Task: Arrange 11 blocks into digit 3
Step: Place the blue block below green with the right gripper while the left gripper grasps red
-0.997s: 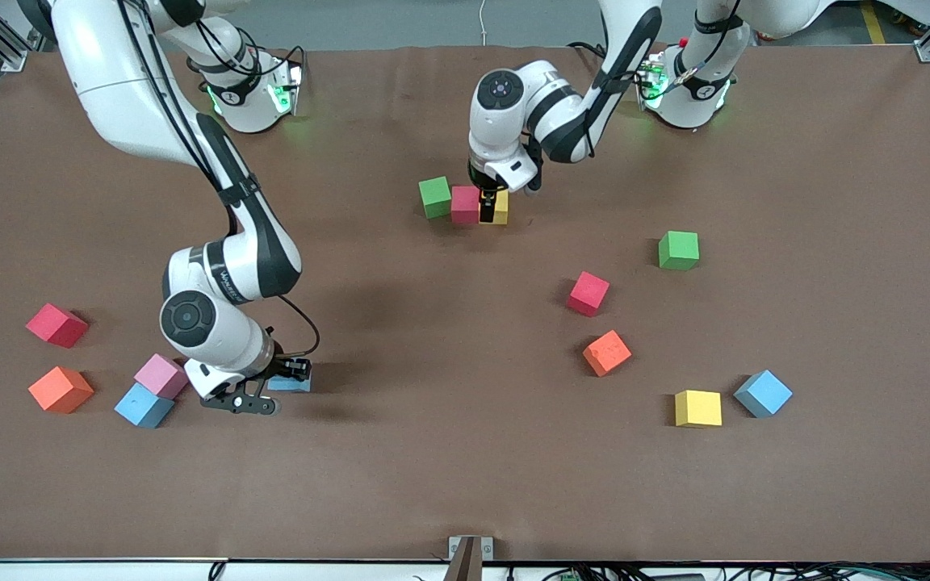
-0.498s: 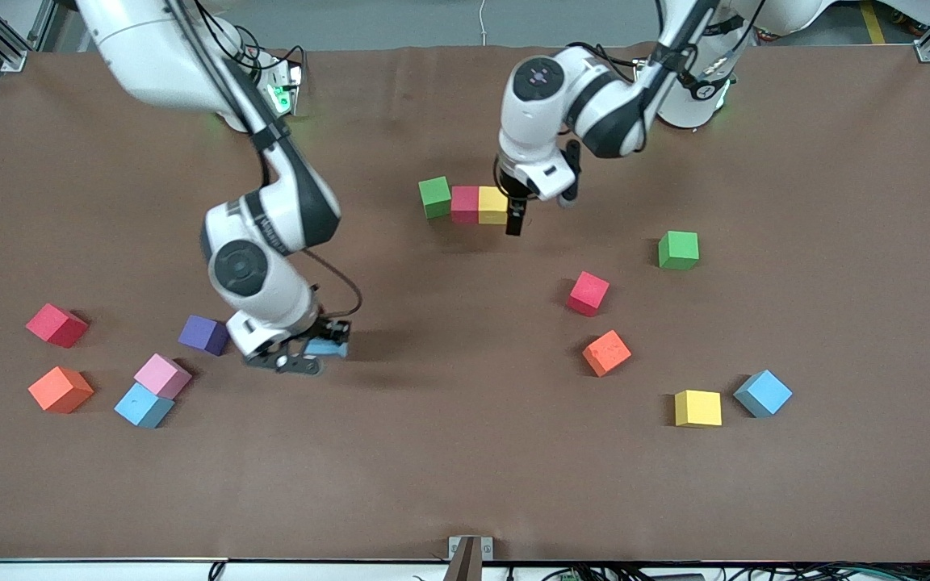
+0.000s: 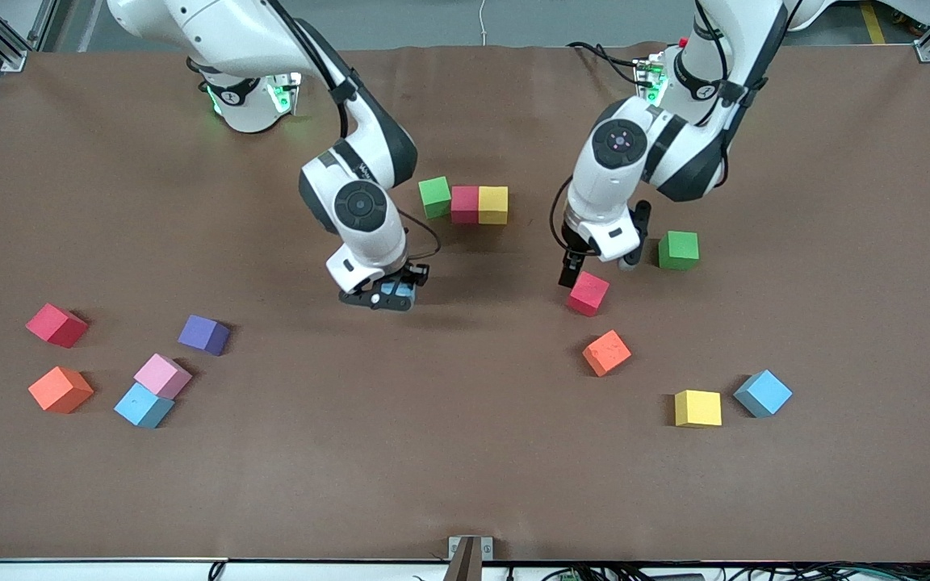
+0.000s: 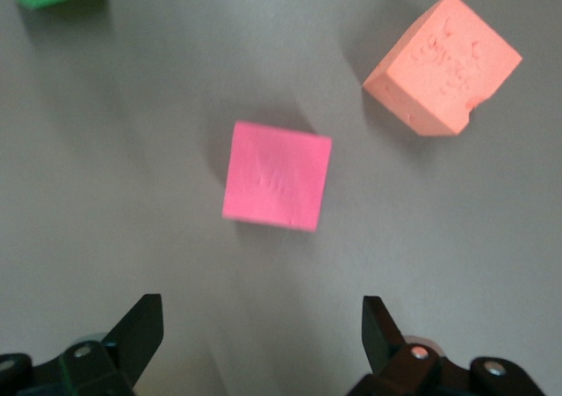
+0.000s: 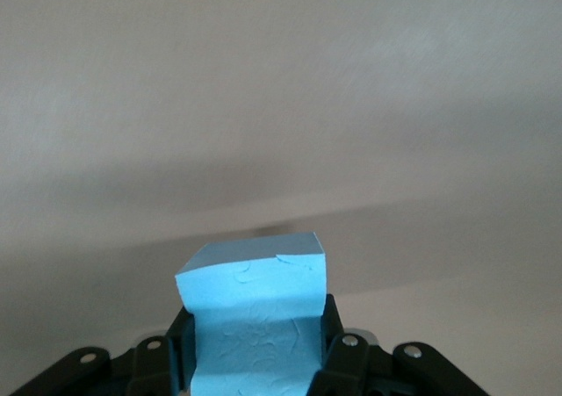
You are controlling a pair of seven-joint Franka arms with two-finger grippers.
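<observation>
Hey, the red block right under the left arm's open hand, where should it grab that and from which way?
Straight down from above, fingers on two facing side walls. The red block lies flat, turned askew on the table, with bare space all round; the orange block is well apart. The left hand, open over it, should probably turn to square with its faces.

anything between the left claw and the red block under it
No. In the left wrist view the open left claw hangs over the red block with only bare table between; the front view agrees.
</observation>
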